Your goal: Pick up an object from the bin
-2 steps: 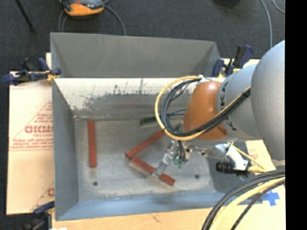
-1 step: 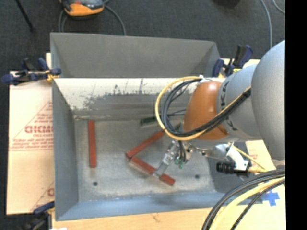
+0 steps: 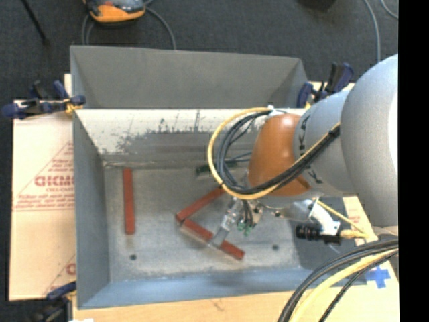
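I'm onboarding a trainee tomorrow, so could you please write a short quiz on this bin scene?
1. True or false: the long red-brown bar by the grey metal bin's left wall lies apart from the other bars.
2. The jaws are over: A) that lone bar; B) the cluster of red-brown bars mid-bin; C) a blue ball.
3. Which side of the view does the arm enter from?
Key: 1 true; 2 B; 3 right.

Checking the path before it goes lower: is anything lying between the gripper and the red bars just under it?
Nothing visible does. The gripper hangs right over the cluster of red-brown bars in the middle of the bin, with nothing on top of them. The bars lie close together, which might crowd a grasp.
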`<state>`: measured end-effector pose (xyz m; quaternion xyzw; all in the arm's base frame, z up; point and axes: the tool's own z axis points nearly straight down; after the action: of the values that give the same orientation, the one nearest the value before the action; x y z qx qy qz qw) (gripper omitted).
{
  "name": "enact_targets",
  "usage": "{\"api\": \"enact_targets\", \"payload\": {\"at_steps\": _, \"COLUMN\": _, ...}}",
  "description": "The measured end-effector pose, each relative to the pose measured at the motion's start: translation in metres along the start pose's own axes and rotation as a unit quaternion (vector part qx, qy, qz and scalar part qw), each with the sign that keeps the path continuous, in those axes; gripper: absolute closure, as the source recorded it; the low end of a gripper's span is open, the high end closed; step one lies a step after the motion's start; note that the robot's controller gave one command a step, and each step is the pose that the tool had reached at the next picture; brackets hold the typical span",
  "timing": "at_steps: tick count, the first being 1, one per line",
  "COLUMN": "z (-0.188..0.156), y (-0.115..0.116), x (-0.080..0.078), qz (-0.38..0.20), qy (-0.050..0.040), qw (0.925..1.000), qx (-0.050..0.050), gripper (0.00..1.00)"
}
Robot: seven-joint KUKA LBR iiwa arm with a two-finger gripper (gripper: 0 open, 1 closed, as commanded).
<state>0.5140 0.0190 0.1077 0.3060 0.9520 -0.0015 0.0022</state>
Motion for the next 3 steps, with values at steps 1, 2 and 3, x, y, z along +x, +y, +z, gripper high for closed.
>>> {"api": "enact_targets", "payload": {"at_steps": 1, "z": 0.037, "y": 0.030, "x": 0.038, "qz": 0.097, "qy": 0.0029, "qw": 0.9953, "qx": 0.000, "gripper": 1.00}}
{"api": "enact_targets", "payload": {"at_steps": 2, "z": 0.037, "y": 0.030, "x": 0.037, "qz": 0.096, "qy": 0.0028, "qw": 0.9954, "qx": 0.000, "gripper": 1.00}}
{"api": "enact_targets", "payload": {"at_steps": 3, "z": -0.011, "y": 0.024, "x": 0.047, "qz": 0.100, "qy": 0.0046, "qw": 0.9950, "qx": 0.003, "gripper": 1.00}}
